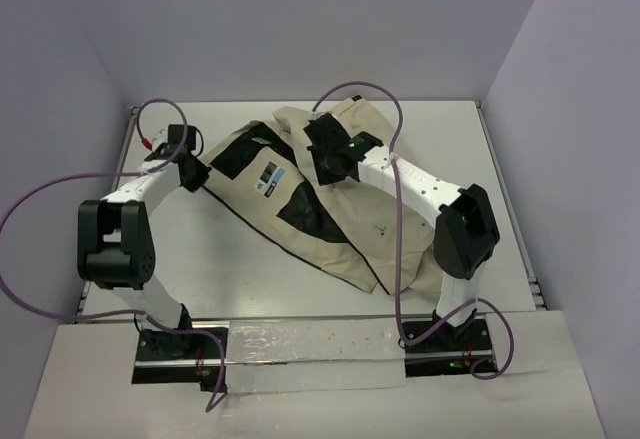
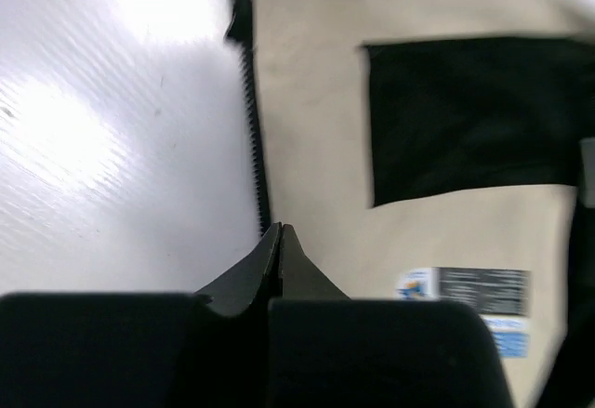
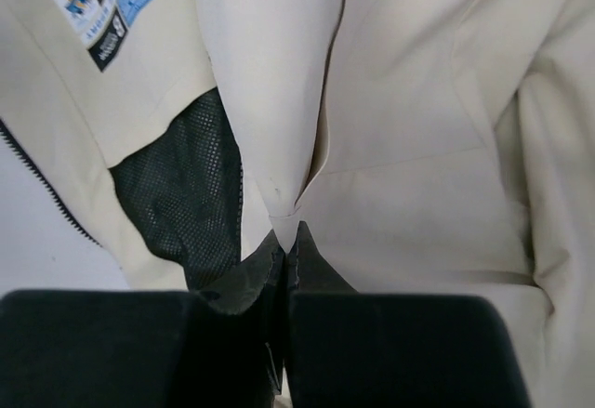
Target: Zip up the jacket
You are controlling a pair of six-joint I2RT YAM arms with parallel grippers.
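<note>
In left claw (image 2: pixel 279 231), jacket (image 1: pixel 345 234) zipper edge (image 2: pixel 249 120) — in right claw (image 3: pixel 290 230), fold (image 3: pixel 284 148).

I face a white table (image 1: pixel 200 259) with a faintly glossy top. Close up it shows a fine diagonal grain and two broad, soft patches of glare (image 2: pixel 149 4). Plain pale lavender-grey walls box it in on three sides: the back wall (image 1: pixel 300 29), the left wall (image 1: pixel 50 109) and the right wall (image 1: pixel 585 159), all bare and evenly lit. A thin metal rail (image 1: pixel 533 259) runs along the table's right edge. A strip of shiny film (image 1: pixel 310 344) lies along the near edge, and nearer still is a light grey board (image 1: pixel 300 414).
</note>
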